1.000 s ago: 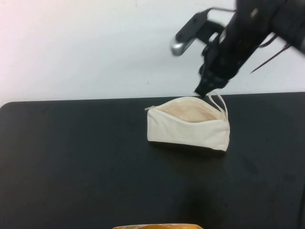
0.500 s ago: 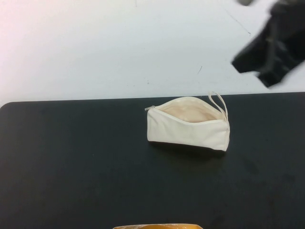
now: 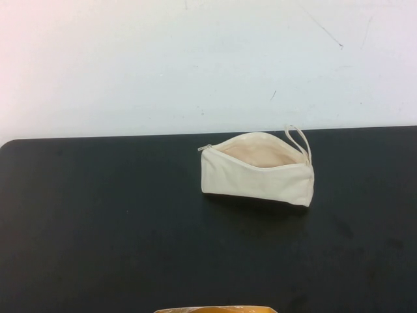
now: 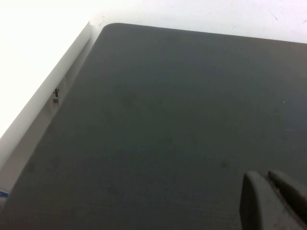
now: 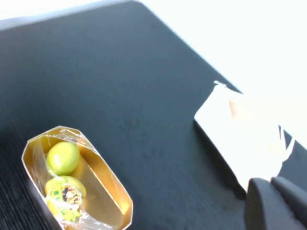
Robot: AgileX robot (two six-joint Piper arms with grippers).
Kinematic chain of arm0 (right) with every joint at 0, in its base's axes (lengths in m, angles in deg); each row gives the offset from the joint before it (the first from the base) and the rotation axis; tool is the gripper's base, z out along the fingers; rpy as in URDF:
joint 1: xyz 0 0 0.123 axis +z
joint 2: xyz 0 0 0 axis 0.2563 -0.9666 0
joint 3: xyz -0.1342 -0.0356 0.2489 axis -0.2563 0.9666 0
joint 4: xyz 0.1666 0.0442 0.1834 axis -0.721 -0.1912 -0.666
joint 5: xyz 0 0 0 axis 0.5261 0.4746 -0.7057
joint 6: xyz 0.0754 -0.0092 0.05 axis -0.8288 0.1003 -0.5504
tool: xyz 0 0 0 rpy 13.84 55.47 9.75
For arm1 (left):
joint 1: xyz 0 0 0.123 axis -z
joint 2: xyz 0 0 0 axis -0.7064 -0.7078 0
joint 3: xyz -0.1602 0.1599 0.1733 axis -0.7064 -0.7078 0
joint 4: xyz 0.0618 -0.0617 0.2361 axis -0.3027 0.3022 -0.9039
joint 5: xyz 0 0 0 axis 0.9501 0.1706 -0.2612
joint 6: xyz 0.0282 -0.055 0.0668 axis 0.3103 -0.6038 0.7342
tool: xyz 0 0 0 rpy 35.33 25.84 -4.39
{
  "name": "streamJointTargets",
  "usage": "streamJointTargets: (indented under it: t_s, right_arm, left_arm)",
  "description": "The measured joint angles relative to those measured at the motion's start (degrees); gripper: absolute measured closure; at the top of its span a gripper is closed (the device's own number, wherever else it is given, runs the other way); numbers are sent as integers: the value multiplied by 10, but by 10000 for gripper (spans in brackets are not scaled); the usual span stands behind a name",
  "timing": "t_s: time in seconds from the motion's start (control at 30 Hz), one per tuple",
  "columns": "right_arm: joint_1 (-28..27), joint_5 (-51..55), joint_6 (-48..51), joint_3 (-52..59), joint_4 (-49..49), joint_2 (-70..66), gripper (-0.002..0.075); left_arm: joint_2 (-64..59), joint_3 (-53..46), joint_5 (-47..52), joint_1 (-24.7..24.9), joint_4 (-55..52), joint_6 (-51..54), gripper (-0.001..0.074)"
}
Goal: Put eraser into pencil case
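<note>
The cream-white pencil case [image 3: 257,171] lies on the black table [image 3: 98,215] right of centre, its zip open, the peach lining showing and the loop strap [image 3: 298,138] at its far right end. It also shows in the right wrist view [image 5: 244,136]. The eraser is not visible in any view. Neither arm shows in the high view. My left gripper [image 4: 268,181] is shut and empty over bare table. My right gripper [image 5: 272,184] is shut and empty, held above the table near the case.
A gold foil tray [image 5: 103,191] holding green fruit [image 5: 63,157] and a wrapped item sits at the table's near edge; its rim shows in the high view [image 3: 215,309]. A white wall stands behind the table.
My right arm, which was just above the case's open mouth, has lifted away up and to the right and has left the high view. The case has not moved.
</note>
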Motion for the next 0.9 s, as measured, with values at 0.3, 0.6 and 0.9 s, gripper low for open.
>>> streamJointTargets:
  t_s: [0.3,0.6,0.9]
  right_arm:
    - [0,-37,-84,123,108,178,727]
    - [0,-116,-172,214,193,254,727]
    - [-80,-346,-191,417,145,335,727]
  left_arm:
    - [0,0,0,0,0,0,737]
    - [0,0,0,0,0,0,737]
    - [0,0,0,0,0,0,737]
